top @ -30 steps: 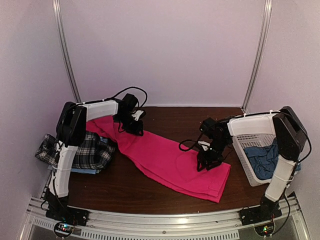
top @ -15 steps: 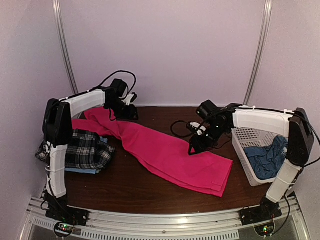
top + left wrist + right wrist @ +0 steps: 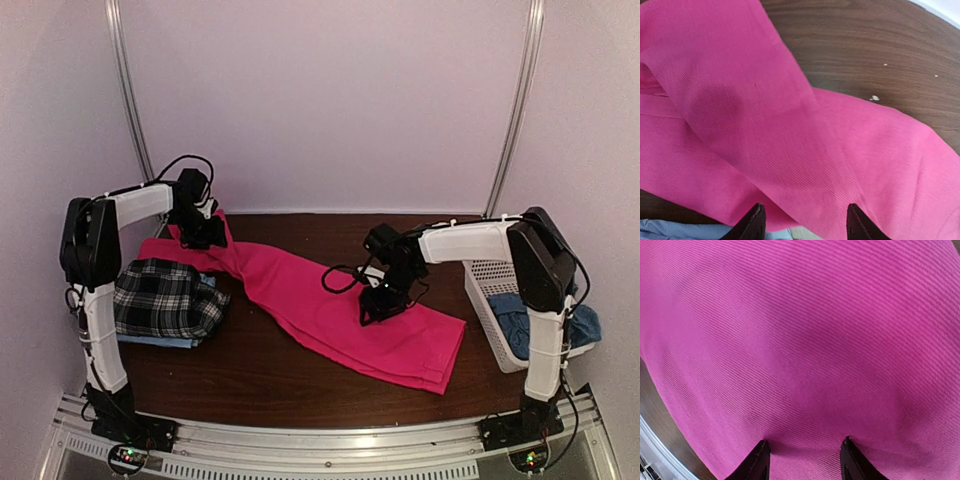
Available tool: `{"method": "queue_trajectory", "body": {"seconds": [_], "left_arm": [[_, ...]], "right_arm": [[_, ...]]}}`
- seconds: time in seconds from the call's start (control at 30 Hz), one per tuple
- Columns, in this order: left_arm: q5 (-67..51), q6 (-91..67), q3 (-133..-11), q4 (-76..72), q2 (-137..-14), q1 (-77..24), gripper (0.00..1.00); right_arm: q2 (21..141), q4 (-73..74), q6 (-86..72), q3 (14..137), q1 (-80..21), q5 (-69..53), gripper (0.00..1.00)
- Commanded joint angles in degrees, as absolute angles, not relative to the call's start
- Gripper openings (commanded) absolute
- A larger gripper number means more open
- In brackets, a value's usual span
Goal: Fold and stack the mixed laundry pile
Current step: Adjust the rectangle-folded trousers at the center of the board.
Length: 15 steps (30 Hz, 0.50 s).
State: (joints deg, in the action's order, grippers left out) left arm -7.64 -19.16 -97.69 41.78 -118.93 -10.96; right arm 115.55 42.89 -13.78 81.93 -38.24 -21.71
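Note:
The hot-pink trousers (image 3: 330, 305) lie spread diagonally across the table. My left gripper (image 3: 200, 228) is open at their far left end, fingers spread just over the cloth (image 3: 790, 125). My right gripper (image 3: 375, 303) is open, and both fingertips (image 3: 760, 455) press down on the trousers (image 3: 805, 340) towards their right part. The black-and-white plaid shirt (image 3: 165, 298) lies folded at the left on a light blue shirt (image 3: 175, 342). A strip of that light blue shirt also shows in the left wrist view (image 3: 690, 232). A duller blue cloth (image 3: 522, 325) lies in the basket.
A white plastic lattice basket (image 3: 485, 290) stands at the right table edge behind my right arm. Dark wood table (image 3: 250, 375) shows in front of the trousers. Two metal uprights stand at the back wall.
Both grippers have moved left. The trousers' left end has not slid left with the left gripper. The right gripper has gone from the trousers' right end towards their middle.

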Motion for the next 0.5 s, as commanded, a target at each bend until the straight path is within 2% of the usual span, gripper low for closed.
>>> {"method": "queue_trajectory", "body": {"seconds": [0.0, 0.27, 0.37, 0.47], "left_arm": [[-3.89, -23.53, -101.87, 41.45, -124.54, -9.50, 0.54], [-10.48, -23.28, -116.57, 41.57, -139.16, -8.82, 0.43], [-13.44, -22.89, -124.02, 40.52, -143.35, -8.96, 0.45], [-14.11, -22.43, -127.14, 38.27, -142.52, -8.63, 0.48]], "right_arm": [[116.09, 45.17, -14.76, 81.83, -36.43, -16.49, 0.48], [115.21, 47.13, -15.86, 74.12, -31.60, -10.95, 0.47], [114.97, 48.06, -16.12, 73.00, -29.72, -9.39, 0.47], [114.52, 48.67, -15.41, 74.36, -28.99, -9.56, 0.47]]}}
